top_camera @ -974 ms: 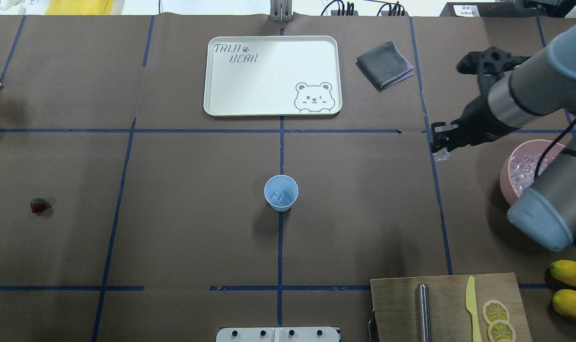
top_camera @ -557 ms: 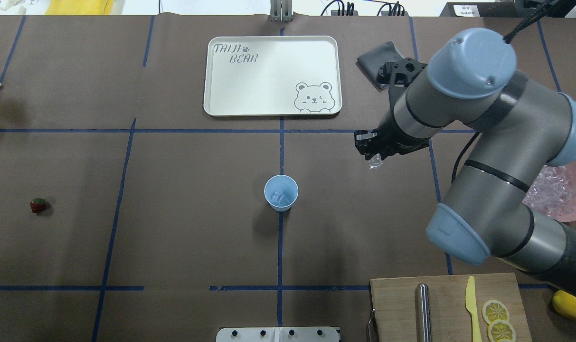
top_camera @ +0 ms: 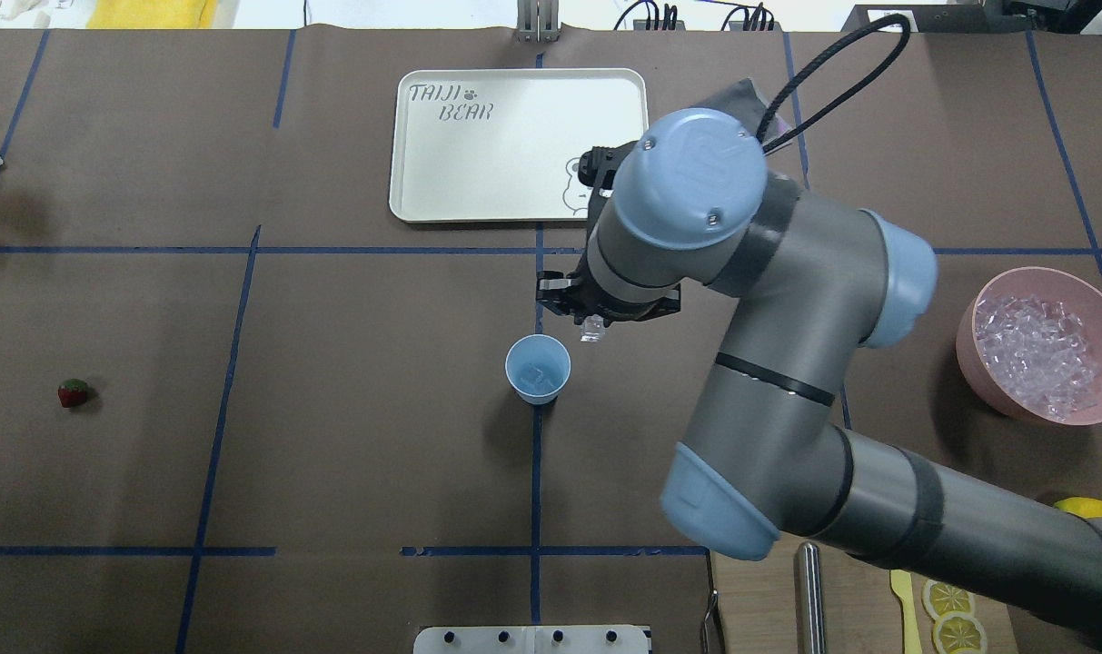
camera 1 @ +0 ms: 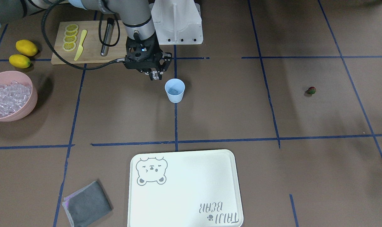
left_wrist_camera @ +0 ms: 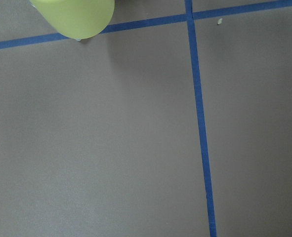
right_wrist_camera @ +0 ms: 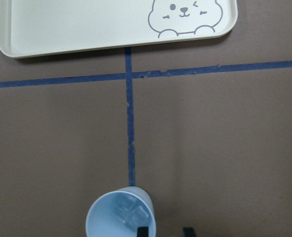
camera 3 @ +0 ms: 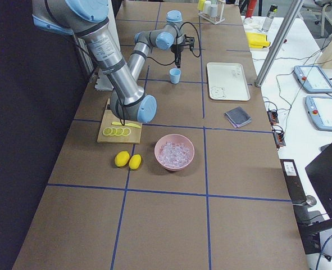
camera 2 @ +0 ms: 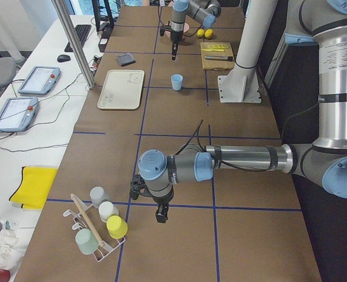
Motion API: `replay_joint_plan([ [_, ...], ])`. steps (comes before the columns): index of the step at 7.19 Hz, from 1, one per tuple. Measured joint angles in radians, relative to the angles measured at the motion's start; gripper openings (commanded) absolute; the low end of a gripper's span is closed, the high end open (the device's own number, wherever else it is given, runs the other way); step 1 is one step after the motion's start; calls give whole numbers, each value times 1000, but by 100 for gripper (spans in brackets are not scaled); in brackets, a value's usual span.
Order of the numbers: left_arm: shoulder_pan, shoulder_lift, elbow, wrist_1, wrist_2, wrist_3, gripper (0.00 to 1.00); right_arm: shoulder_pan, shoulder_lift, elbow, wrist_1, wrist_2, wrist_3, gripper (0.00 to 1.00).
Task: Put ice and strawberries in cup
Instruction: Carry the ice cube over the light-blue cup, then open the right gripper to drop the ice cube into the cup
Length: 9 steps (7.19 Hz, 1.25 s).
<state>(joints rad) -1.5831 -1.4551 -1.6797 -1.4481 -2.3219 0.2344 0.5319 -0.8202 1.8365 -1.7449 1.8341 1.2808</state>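
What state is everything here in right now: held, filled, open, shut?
Cup: upright, some ice inside.
Right gripper: shut on an ice cube, beside the cup.
Left gripper: open or shut, cannot tell.
Bowl: heaped with cubes.
Strawberry: not yet in the cup.

The cup (top_camera: pixel 538 368) stands at the table's middle with bare brown paper all round it, its mouth open upward. Just beside its rim, toward the table's right end, hangs the right gripper (top_camera: pixel 592 327), clamped on an ice cube (camera 1: pixel 153 76). The right arm (top_camera: pixel 769 363) slants in from the near right corner and bars that side. The tray (top_camera: pixel 478 163) lies at the far edge, a bare strip between it and the cup. Toward the left end only the strawberry (top_camera: pixel 73 392) lies on wide bare paper. The left gripper (camera 2: pixel 161 216) hangs low near a cup rack (camera 2: pixel 97 235) at the far left corner. The pink bowl (top_camera: pixel 1041 271), cutting board (camera 1: pixel 90 53) and lemons (camera 1: pixel 26 47) crowd the right end.
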Motion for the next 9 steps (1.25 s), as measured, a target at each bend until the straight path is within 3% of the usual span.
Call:
replay_joint_plan([
  [2, 0, 0, 1, 1, -25, -1, 100, -47, 74, -102, 2, -55, 35, 9],
  [3, 0, 1, 3, 1, -31, -1, 100, -62, 83, -120, 2, -73, 39, 18],
  [4, 0, 1, 3, 1, -33, -1, 100, -71, 85, -129, 2, -82, 40, 53],
  [5, 0, 0, 4, 2, -34, -1, 100, -76, 84, -132, 2, -86, 40, 99],
  [9, 0, 0, 4, 2, -34, -1, 100, -74, 80, -126, -4, -85, 38, 100],
])
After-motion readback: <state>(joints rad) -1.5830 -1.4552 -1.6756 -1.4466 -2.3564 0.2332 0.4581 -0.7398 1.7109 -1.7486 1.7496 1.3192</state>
